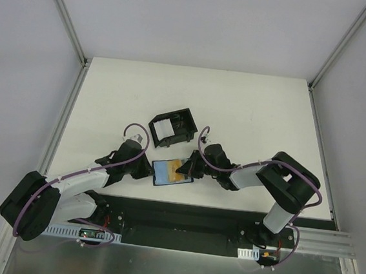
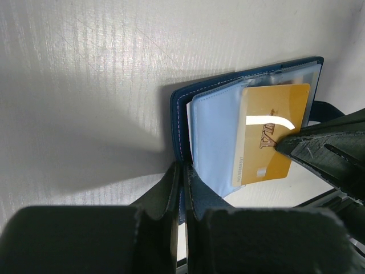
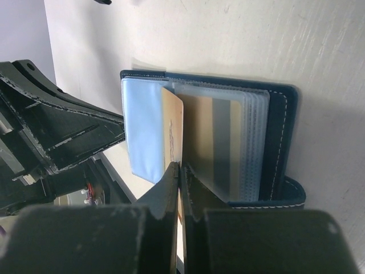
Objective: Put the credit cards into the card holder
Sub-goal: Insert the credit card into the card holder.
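While the top view shows you the open card holder (image 1: 172, 173) near the table's (image 1: 250, 111) front edge, between left gripper (image 1: 148, 170) and right gripper (image 1: 185, 171), the black box (image 1: 183, 121) behind holds white cards (image 1: 162, 130). Left wrist: left gripper clamps the holder's blue cover (image 2: 178, 114). Right wrist: right gripper pinches a gold card (image 3: 171, 125) beside clear sleeves (image 3: 239, 142).

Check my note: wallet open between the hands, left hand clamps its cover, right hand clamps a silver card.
Not quite: the card in the right hand is gold, not silver; the left wrist view shows it. The wallet does lie open between the hands, the left hand clamping its cover.
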Motion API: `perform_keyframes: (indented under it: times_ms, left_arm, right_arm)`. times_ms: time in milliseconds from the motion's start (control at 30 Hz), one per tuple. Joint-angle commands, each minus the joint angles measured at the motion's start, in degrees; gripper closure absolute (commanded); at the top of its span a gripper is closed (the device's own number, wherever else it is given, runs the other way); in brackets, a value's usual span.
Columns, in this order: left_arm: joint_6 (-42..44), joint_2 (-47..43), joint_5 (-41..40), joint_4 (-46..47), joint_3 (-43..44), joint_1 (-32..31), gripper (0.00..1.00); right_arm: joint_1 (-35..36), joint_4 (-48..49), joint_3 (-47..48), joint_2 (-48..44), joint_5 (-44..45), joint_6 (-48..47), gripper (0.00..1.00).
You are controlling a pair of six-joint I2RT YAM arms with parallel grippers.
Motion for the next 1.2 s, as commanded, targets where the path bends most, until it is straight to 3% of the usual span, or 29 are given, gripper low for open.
perform_keyframes:
  times_ms: [0, 367, 567, 700, 900, 1167]
  left_arm:
    - [0.82, 0.52, -1.82, -4.27, -1.48, 0.39, 1.00]
    - [0.91, 0.69, -1.74, -4.19, -1.30, 0.39, 1.00]
    - [0.91, 0.61, -1.82, -4.19, -1.21, 0.39, 1.00]
    - [0.56, 0.60, -1.91, -4.19, -1.48, 0.39, 1.00]
    - [0.73, 0.69, -1.74, -4.19, -1.21, 0.39, 1.00]
    - [0.91, 0.16, -1.65, -4.19, -1.39, 0.39, 1.00]
  right_arm:
    - [0.88, -2.30, -0.02, 1.74, -0.12, 0.01, 1.00]
    - [1.06, -1.86, 0.50, 3.23, -1.52, 0.98, 1.00]
    - [2.11, 6.04, 1.03, 6.92, -2.32, 5.81, 0.99]
    - [3.17, 5.96, 2.79, 7.28, -1.97, 5.99, 0.98]
    - [3.08, 1.06, 2.00, 3.33, 1.80, 2.66, 0.92]
    - [1.67, -12.05, 3.31, -3.53, 5.68, -3.94, 0.72]
